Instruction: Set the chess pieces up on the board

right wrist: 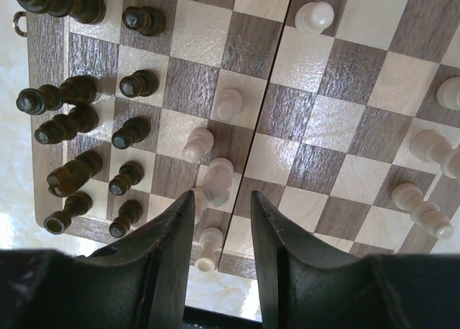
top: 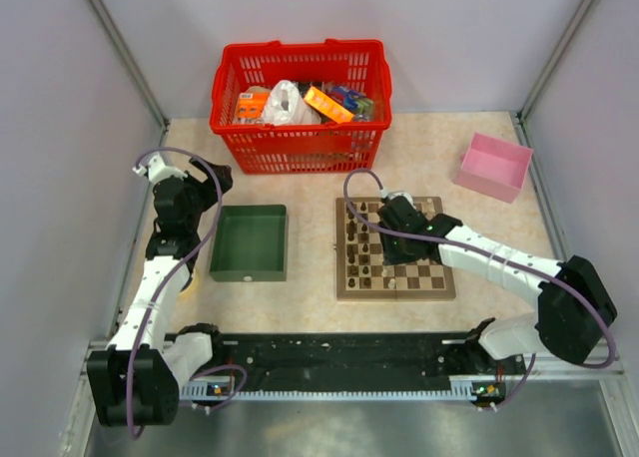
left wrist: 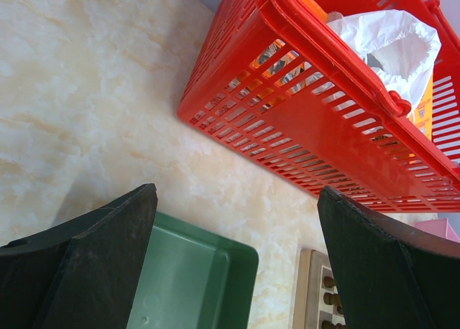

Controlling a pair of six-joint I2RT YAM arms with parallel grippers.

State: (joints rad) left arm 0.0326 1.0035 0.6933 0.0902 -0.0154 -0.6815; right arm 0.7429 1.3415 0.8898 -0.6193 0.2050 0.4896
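Nearest my station, the right gripper (right wrist: pixel 223 194) hangs low over the middle of the board (right wrist: pixel 316 121). I find its jaws apart with a narrow gap, and bare squares show through between them. I record nothing clamped.

A pale pawn (right wrist: pixel 208 248) lies on the board's edge near that gap, close to the left-hand finger (right wrist: pixel 169 250). Another pale pawn (right wrist: pixel 218 179) is tipped over just past that fingertip. I cannot tell whether the two touch.

The dark chess pieces (right wrist: pixel 133 131) stand in two rough files along one side of the board. Those in the outer file stand upright. The pale chess pieces (right wrist: pixel 314 16) are scattered, a few near the centre fold and the rest towards the opposite side.

The board rests flat on the table (top: pixel 439 148), right of centre. A green tray (top: pixel 248 273) sits just to its left, apart from it.

The left gripper (left wrist: pixel 236 192) hovers above the tray's far corner. Its jaws are spread wide and hold nothing.

Further back stands a red basket (top: pixel 300 148) holding a white bag (left wrist: pixel 388 34) and orange packets. A pink box (top: pixel 494 166) sits at the far right.
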